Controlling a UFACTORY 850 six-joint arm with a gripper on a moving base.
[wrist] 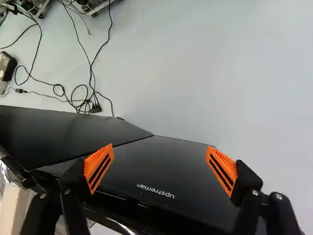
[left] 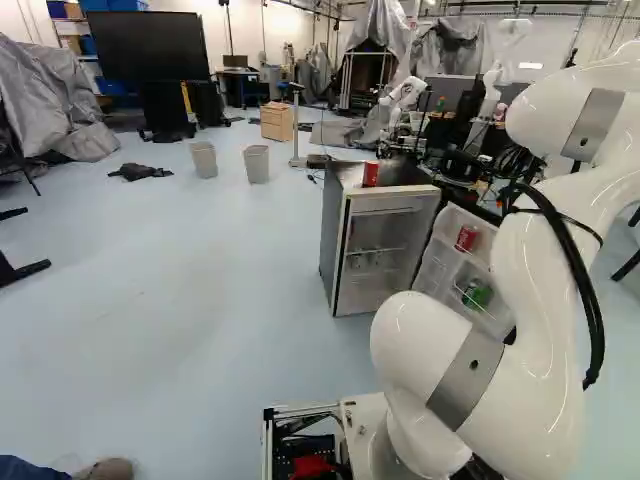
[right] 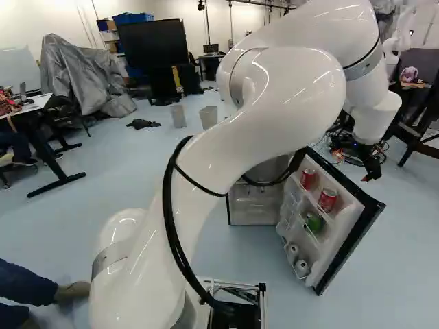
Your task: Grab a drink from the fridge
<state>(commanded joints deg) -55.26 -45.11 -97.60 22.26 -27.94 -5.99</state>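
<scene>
The claw [wrist: 160, 168] hangs spread, gripping nothing, over the outer side of the open door [wrist: 161, 182]. The drinks, two red cans [right: 328, 199] standing upright and a green can [right: 313, 223], sit on the door's inner side, so the door edge probably has to be cleared. Floor [wrist: 220, 68] stretches outward; cables [wrist: 90, 63] lie beyond.
</scene>
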